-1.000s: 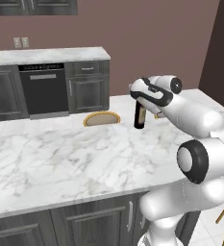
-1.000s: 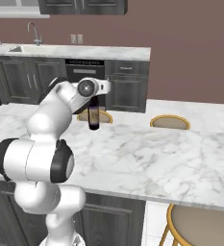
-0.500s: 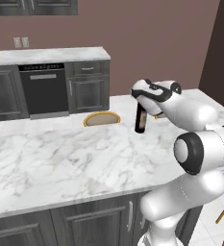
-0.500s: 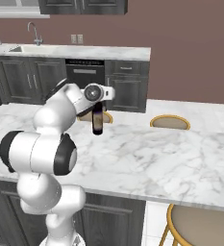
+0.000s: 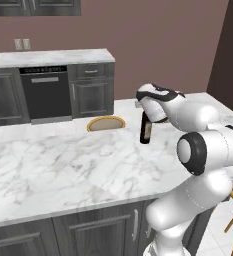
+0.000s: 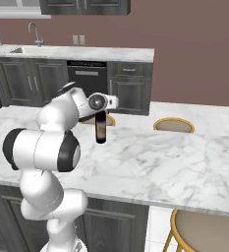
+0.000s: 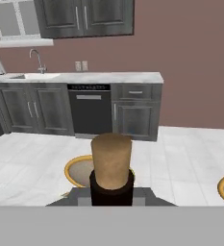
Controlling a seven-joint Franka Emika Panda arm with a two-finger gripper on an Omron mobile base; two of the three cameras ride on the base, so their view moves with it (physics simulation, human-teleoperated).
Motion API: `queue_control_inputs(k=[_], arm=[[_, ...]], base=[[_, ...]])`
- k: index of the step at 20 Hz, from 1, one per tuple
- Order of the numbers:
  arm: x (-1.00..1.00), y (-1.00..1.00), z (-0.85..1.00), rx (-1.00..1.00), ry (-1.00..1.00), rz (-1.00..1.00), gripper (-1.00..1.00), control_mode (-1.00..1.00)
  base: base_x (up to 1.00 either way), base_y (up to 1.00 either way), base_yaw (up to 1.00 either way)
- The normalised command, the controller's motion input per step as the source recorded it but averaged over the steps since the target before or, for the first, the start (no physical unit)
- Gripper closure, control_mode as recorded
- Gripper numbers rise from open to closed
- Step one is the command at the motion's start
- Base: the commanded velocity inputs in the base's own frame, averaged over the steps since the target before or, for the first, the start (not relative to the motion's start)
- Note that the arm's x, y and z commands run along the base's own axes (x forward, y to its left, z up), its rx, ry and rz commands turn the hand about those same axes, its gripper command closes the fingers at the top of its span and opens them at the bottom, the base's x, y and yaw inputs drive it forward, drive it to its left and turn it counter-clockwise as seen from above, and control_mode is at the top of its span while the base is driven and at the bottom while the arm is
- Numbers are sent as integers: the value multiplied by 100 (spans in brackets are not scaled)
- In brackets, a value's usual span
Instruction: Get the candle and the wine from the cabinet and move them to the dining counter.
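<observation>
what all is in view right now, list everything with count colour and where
wine: one, dark bottle with pale label, upright at the dining counter's far side
dining counter: one, white grey-veined marble on dark cabinets, across the foreground
stools: three, round wooden seats; two at the counter's far edge, one at the near right
dishwasher: one, black, in the back cabinet run
back counter: one, marble top along the brown wall
sink tap: one, metal, far left of the back counter
wall sockets: two, pale, above the back counter
arm: one, white with dark joints, reaching over the counter
tool: one, at the bottle's neck; gripping it
</observation>
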Motion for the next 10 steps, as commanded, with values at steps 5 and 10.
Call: queue_control_inputs(k=[5,10], arm=[[10,0,-38,0,0,0,100,-100],[10,0,-34,0,2,0,100,-100]], base=[[0,0,0],[0,0,0]])
